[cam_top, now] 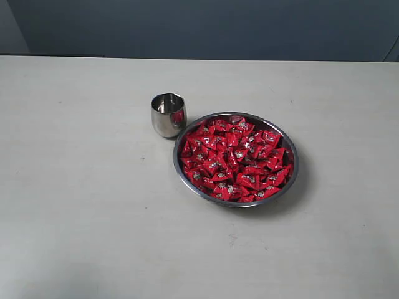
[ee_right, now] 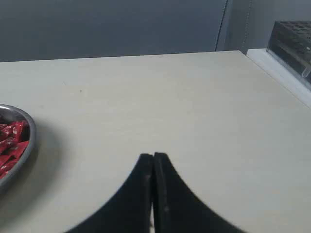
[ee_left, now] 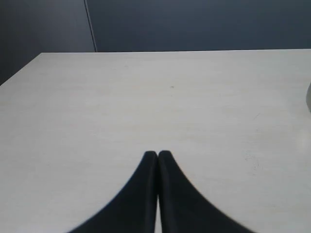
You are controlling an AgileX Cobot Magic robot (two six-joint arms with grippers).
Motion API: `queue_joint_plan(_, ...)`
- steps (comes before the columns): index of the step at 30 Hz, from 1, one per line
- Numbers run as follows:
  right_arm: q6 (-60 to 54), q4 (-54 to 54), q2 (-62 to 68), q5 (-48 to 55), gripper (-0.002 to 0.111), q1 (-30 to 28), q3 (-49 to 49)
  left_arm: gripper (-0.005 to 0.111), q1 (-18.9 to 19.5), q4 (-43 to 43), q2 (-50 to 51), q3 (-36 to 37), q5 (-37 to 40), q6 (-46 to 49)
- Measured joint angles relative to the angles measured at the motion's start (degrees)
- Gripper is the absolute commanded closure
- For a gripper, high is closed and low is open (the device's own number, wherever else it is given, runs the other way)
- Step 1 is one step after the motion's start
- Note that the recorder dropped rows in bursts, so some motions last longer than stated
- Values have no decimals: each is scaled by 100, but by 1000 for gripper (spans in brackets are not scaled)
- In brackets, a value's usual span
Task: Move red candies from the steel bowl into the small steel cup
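- Nearest: left gripper [ee_left: 157,154], jaws pressed together, empty, over bare table [ee_left: 146,97].
- Near: right gripper [ee_right: 153,156], likewise pressed together, empty.
- Mid-table: bowl [cam_top: 240,204] heaped with red candies [cam_top: 235,159]; a clumsy grab could push slick wrappers over the low rim.
- Farther, at bowl's far-left rim: cup [cam_top: 168,115], narrow-mouthed; a nudge could tip it, or drops miss.

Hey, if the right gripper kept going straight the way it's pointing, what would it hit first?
Probably nothing. Ahead of the shut right gripper the wrist view shows only table up to its far edge. The bowl sits off to one side of that line, though depth is hard to judge.
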State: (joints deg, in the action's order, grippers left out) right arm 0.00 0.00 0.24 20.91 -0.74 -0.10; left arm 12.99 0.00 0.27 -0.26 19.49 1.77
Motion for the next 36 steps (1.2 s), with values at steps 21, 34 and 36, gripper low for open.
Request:
queue_joint_plan(21,0,555,0,-1042,109,0,0,106,0,0,0,0,0,0)
queue_joint_plan(34,0,1354,0,-2263,109,0,0,106,0,0,0,0,0,0)
queue_joint_plan(36,0,1735,0,-2535,109,0,0,106,0,0,0,0,0,0)
